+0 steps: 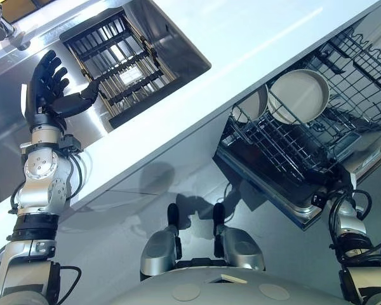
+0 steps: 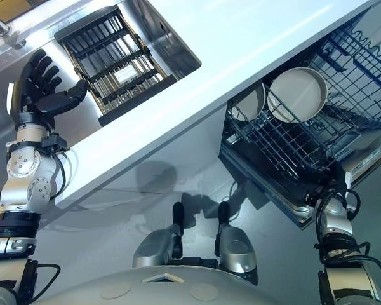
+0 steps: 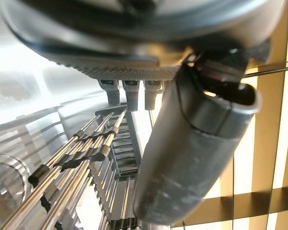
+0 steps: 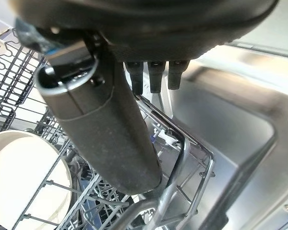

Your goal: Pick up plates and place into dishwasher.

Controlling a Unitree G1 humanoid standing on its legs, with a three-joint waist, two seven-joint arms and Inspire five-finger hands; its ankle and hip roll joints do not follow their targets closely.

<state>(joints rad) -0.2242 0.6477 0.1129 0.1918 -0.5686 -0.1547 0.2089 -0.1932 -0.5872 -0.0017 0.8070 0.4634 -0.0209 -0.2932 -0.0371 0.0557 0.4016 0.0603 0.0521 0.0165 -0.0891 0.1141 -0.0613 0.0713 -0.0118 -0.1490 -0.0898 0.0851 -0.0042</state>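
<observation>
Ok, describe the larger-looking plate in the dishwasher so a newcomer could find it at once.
Find the open dishwasher under the white countertop, on the robot's right, and its dark wire rack. Two pale round plates stand on edge there; the full-face plate shows its whole rim, while the neighbouring plate is half hidden by the countertop.

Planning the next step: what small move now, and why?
Probably push the dishwasher rack inward with the right hand. A large plate and a smaller plate already stand in it, the right hand sits open at its front rim, and the left hand hovers open, holding nothing, over the sink, left of the sink rack.
</observation>
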